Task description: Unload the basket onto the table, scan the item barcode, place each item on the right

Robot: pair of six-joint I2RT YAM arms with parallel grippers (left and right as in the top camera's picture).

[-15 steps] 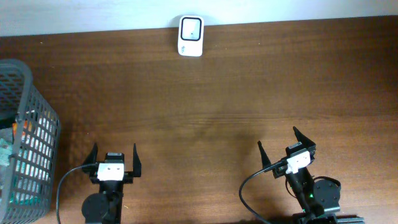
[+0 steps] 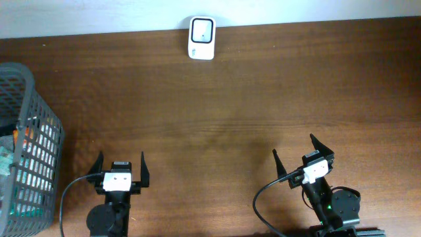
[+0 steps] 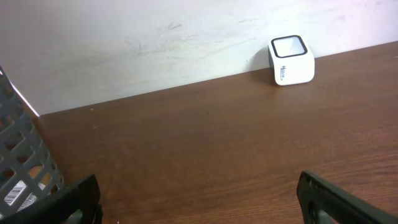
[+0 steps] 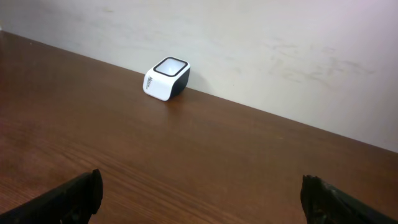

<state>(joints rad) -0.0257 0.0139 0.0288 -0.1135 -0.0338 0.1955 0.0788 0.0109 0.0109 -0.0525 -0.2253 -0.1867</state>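
A white barcode scanner (image 2: 201,38) with a dark window stands at the table's far edge against the wall; it also shows in both wrist views as the scanner (image 3: 291,60) and the scanner (image 4: 166,78). Items lie in a grey mesh basket (image 2: 39,145) at the far left, mostly hidden by its wall. Through the mesh of the basket (image 3: 25,155), a white barcode label (image 3: 15,193) shows. My left gripper (image 2: 121,158) sits open near the front edge, to the right of the basket. My right gripper (image 2: 293,146) is open at the front right. Both the left gripper (image 3: 198,186) and the right gripper (image 4: 200,183) hold nothing.
The brown wooden table (image 2: 230,99) runs back to a pale wall behind the scanner. The basket's rim stands higher than the left gripper's fingers. Black cables trail from both arm bases at the front edge.
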